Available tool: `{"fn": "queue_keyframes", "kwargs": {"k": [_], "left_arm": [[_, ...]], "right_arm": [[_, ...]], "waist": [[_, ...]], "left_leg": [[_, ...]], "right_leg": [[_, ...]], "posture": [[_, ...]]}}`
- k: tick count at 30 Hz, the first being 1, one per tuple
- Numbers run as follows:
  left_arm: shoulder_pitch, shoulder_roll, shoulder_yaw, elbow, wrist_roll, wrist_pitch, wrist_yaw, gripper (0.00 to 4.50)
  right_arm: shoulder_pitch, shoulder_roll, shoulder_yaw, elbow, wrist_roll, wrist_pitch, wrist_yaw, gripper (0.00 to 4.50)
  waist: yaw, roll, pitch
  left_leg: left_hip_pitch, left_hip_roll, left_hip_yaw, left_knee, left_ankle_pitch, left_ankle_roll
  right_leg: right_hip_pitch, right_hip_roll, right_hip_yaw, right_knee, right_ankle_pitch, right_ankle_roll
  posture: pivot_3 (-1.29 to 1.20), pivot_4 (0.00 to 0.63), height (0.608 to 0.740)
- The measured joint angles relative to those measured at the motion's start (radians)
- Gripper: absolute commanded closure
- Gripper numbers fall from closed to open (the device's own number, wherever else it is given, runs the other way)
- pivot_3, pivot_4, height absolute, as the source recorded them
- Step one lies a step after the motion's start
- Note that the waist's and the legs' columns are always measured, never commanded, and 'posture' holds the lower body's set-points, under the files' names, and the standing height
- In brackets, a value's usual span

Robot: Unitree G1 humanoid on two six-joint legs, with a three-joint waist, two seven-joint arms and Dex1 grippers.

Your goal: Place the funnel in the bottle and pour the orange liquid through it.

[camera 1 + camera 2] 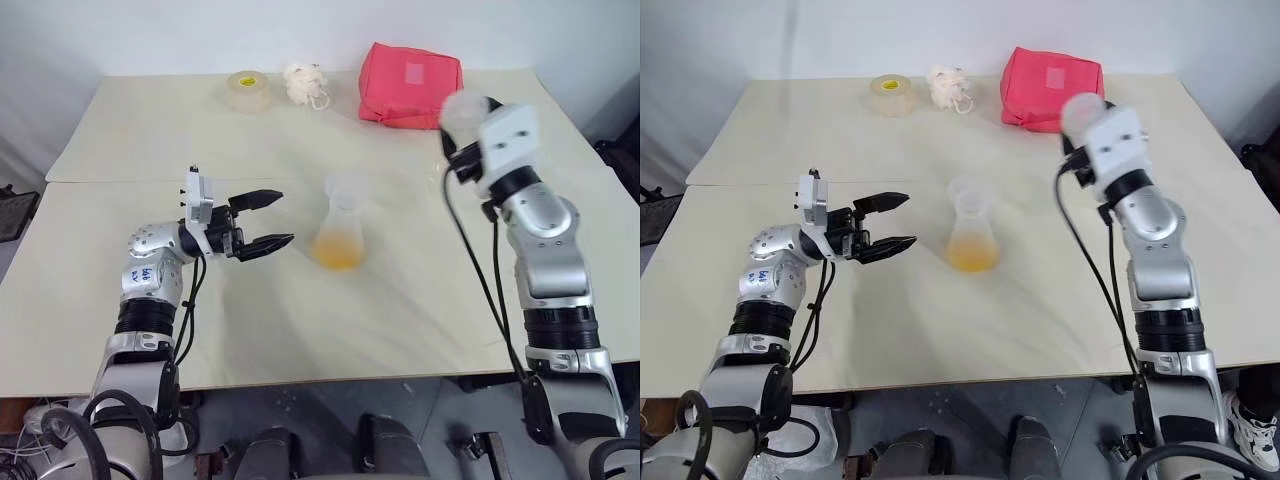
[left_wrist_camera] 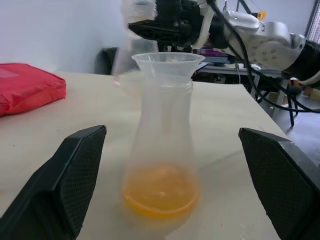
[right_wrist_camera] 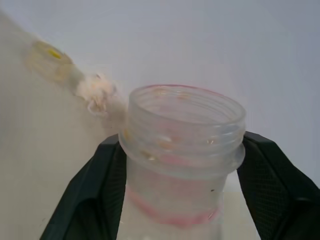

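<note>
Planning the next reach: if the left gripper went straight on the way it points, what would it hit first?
Most likely the bottle with the funnel in its neck: it stands directly ahead between the left gripper's open fingers.

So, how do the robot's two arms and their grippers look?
Both arms are silver metal segments joined by black rings, with black cables alongside. Each wrist carries a white block. The left gripper has two black, pointed fingers with textured pads; a white label with blue writing marks that arm.

From my left gripper (image 1: pixel 268 220), jaws spread wide, the way toward three o'clock is bare table (image 1: pixel 300 330) up to the bottle (image 1: pixel 342 228) with its funnel (image 2: pixel 167 64). At twelve o'clock, far back, the tape roll (image 1: pixel 247 90), white bundle (image 1: pixel 306 84) and red pouch (image 1: pixel 411 84) line the edge.
</note>
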Motion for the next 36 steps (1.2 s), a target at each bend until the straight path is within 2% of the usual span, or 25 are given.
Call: {"fn": "queue_keyframes", "kwargs": {"k": [5,12,17,18,26,36], "left_arm": [[-0.029,0.002,-0.002,0.010,0.002,0.022,0.027,0.00],[-0.029,-0.007,-0.003,0.008,0.002,0.020,0.035,0.00],[-0.029,-0.009,-0.007,-0.023,0.005,0.078,0.095,0.00],[-0.029,-0.009,-0.007,-0.025,0.005,0.091,0.105,0.00],[-0.025,0.006,-0.015,-0.092,0.015,0.218,0.197,0.00],[-0.008,0.014,-0.018,-0.111,0.023,0.208,0.184,0.00]], "right_arm": [[0.038,0.017,-0.164,-0.013,0.148,0.139,-0.030,1.70],[0.121,0.017,-0.196,-0.021,0.186,0.143,-0.038,1.70],[0.139,0.017,-0.195,-0.041,0.186,0.135,-0.049,0.08],[0.139,0.017,-0.195,-0.044,0.186,0.134,-0.050,0.02],[0.153,0.018,-0.195,-0.111,0.201,0.133,-0.055,0.02],[0.115,-0.003,-0.191,-0.143,0.278,0.153,0.017,0.02]], "waist": [[-0.002,0.000,0.000],[-0.001,0.000,0.000],[-0.001,0.000,0.000],[-0.001,0.000,0.000],[-0.001,0.000,0.000],[-0.002,0.000,0.000]], "left_leg": [[0.001,-0.001,0.001,-0.001,0.000,0.000],[0.001,-0.002,0.003,-0.001,0.000,0.000],[0.002,-0.001,0.003,-0.001,0.000,0.000],[0.001,-0.001,0.003,-0.001,0.000,0.000],[0.001,-0.001,0.002,-0.001,0.000,0.000],[0.002,-0.002,0.003,-0.001,0.000,0.000]], "right_leg": [[0.000,0.000,0.000,0.000,0.000,0.000],[0.000,0.000,0.001,0.000,0.000,0.000],[0.000,0.000,0.001,0.000,0.000,0.000],[0.000,0.000,0.001,0.000,0.000,0.000],[0.000,0.000,0.001,0.000,0.000,0.000],[0.000,0.000,0.001,0.000,0.000,0.000]], "posture": [[0.00,0.150,0.740],[0.00,0.150,0.740],[0.00,0.150,0.740],[0.00,0.150,0.740],[0.00,0.150,0.740],[0.00,0.150,0.740]]}}
